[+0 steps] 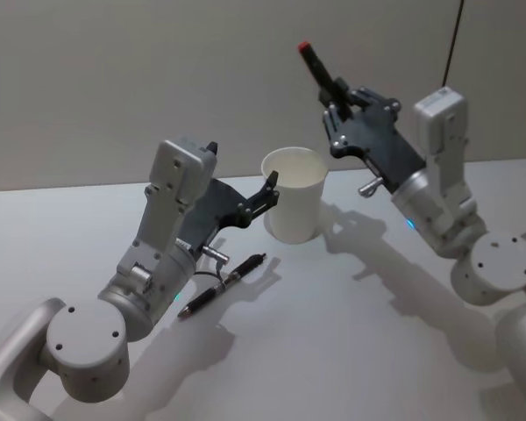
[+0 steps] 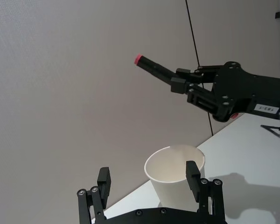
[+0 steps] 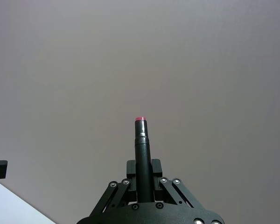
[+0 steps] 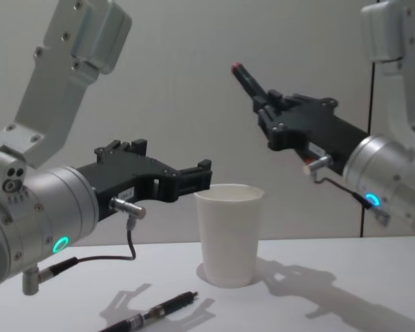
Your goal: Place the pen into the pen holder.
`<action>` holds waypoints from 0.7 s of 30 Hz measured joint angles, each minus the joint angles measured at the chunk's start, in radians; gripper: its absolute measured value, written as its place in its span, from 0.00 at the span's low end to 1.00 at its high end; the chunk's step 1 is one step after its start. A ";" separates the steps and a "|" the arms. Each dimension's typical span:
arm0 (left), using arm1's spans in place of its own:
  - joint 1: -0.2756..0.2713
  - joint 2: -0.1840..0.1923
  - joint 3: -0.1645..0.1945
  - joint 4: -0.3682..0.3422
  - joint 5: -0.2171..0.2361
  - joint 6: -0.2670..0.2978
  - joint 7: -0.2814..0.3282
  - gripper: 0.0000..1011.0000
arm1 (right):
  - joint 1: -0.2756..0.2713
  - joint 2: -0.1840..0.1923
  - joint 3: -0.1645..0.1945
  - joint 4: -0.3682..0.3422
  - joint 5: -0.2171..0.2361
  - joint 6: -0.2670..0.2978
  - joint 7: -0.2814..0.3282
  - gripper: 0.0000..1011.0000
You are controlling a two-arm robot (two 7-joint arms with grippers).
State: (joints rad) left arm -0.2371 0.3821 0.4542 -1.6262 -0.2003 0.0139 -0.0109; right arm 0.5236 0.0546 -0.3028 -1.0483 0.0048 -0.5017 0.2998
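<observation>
while right gripper [image 1: 334, 95] clasps red-tipped pen [image 1: 312, 59] aloft, pen holder [image 1: 294, 209] upright

You're looking at lab-style test bench: plain white counter [image 1: 377, 351], blank grey wall [image 1: 114, 79] behind, lone black cable [image 1: 454, 39] running down wall.

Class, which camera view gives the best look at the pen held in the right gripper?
The left wrist view: the pen lies side-on against the wall, clear from red end to the right gripper. The head and chest views show it tilted upward, foreshortened; the right wrist view looks along its barrel.
</observation>
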 joint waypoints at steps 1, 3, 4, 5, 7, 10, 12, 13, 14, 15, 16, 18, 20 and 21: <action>0.000 0.000 0.000 0.000 0.000 0.000 0.000 0.99 | 0.000 0.000 0.000 0.000 0.000 0.000 0.000 0.18; 0.000 0.000 0.000 0.000 0.000 0.000 0.000 0.99 | 0.019 -0.011 -0.006 0.032 -0.001 -0.015 0.004 0.18; 0.000 0.000 0.000 0.000 0.000 0.000 0.000 0.99 | 0.023 -0.013 -0.007 0.039 -0.002 -0.020 0.005 0.18; 0.000 0.000 0.000 0.000 0.000 0.000 0.000 0.99 | 0.035 -0.020 -0.011 0.062 -0.003 -0.031 0.007 0.18; 0.000 0.000 0.000 0.000 0.000 0.000 0.000 0.99 | 0.052 -0.030 -0.016 0.091 -0.005 -0.046 0.010 0.18; 0.000 0.000 0.000 0.000 0.000 0.000 0.000 0.99 | 0.070 -0.041 -0.021 0.126 -0.006 -0.060 0.011 0.18; 0.000 0.000 0.000 0.000 0.000 0.000 0.000 0.99 | 0.081 -0.047 -0.024 0.146 -0.007 -0.070 0.012 0.18; 0.000 0.000 0.000 0.000 0.000 0.000 0.000 0.99 | 0.099 -0.058 -0.029 0.181 -0.008 -0.083 0.013 0.18; 0.000 0.000 0.000 0.000 0.000 0.000 0.000 0.99 | 0.099 -0.058 -0.029 0.181 -0.008 -0.083 0.013 0.18; 0.000 0.000 0.000 0.000 0.000 0.000 0.000 0.99 | 0.105 -0.061 -0.030 0.192 -0.008 -0.088 0.013 0.18; 0.000 0.000 0.000 0.000 0.000 0.000 0.000 0.99 | 0.117 -0.069 -0.034 0.217 -0.008 -0.096 0.013 0.18; 0.000 0.000 0.000 0.000 0.000 0.000 0.000 0.99 | 0.128 -0.074 -0.036 0.237 -0.009 -0.106 0.014 0.18; 0.000 0.000 0.000 0.000 0.000 0.000 0.000 0.99 | 0.149 -0.087 -0.041 0.276 -0.009 -0.120 0.014 0.18; 0.000 0.000 0.000 0.000 0.000 0.000 0.000 0.99 | 0.154 -0.090 -0.043 0.289 -0.009 -0.124 0.014 0.18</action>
State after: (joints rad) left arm -0.2371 0.3821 0.4542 -1.6262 -0.2004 0.0139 -0.0109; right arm 0.6776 -0.0353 -0.3457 -0.7589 -0.0039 -0.6254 0.3135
